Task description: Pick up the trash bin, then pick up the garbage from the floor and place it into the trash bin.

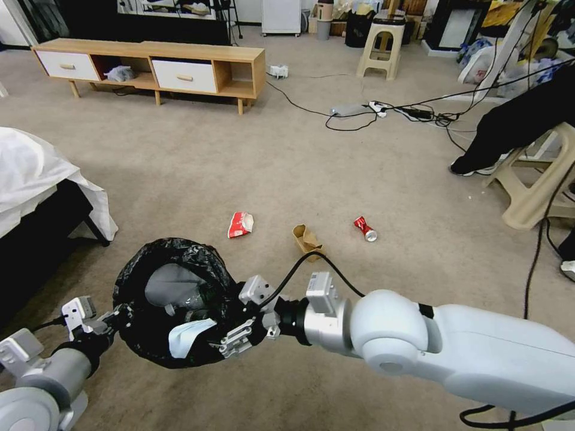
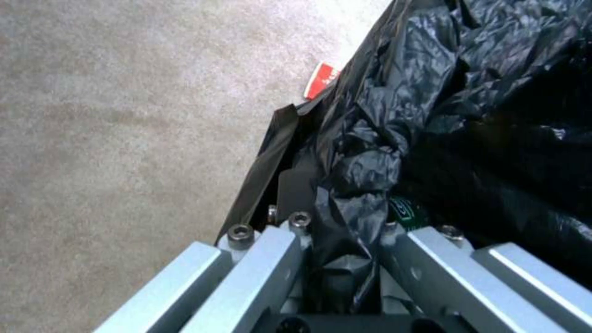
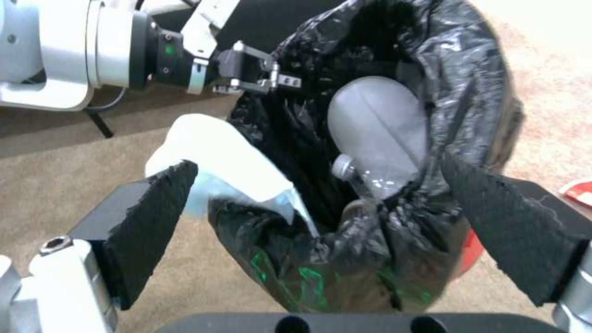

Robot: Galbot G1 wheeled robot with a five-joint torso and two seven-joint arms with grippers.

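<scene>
The trash bin (image 1: 162, 263), grey inside with a crinkled black bag over its rim, hangs above the carpet at the lower left. My left gripper (image 1: 117, 320) is shut on its near-left rim (image 2: 354, 185); from the right wrist it appears as (image 3: 271, 81). My right gripper (image 1: 232, 314) is open at the bin's right rim, its pads spread over the mouth (image 3: 317, 166). A white tissue (image 3: 222, 162) is dropping into the bin beside one pad. A clear bottle (image 3: 370, 180) lies inside. On the floor beyond lie garbage pieces: a red-white wrapper (image 1: 241, 224), a brown paper box (image 1: 306, 239) and a crushed red can (image 1: 365, 229).
A bed with a white sheet (image 1: 36, 173) stands at the left. A low wooden cabinet (image 1: 156, 66) lines the back wall. Cables and a power strip (image 1: 371, 111) lie on the carpet. A beige stool (image 1: 539, 185) and a seated person's leg are at the right.
</scene>
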